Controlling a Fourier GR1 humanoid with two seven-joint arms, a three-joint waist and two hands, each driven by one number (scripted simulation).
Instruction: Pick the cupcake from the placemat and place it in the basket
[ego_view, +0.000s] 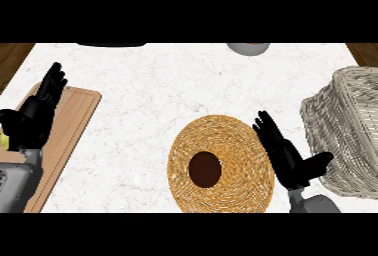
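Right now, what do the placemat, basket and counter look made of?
Placemat: woven straw or similar fibre, matte golden, going by the coiled rings. Basket: pale grey wicker, matte, interlaced strands show. Counter: white stone, maybe marble, with faint grey veining.

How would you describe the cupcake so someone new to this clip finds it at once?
On the white marble counter, a round golden woven placemat lies left of the pale wicker basket. The cupcake sits on that mat, beside the open right hand. It is the one dark brown oval, much darker than the straw around it.
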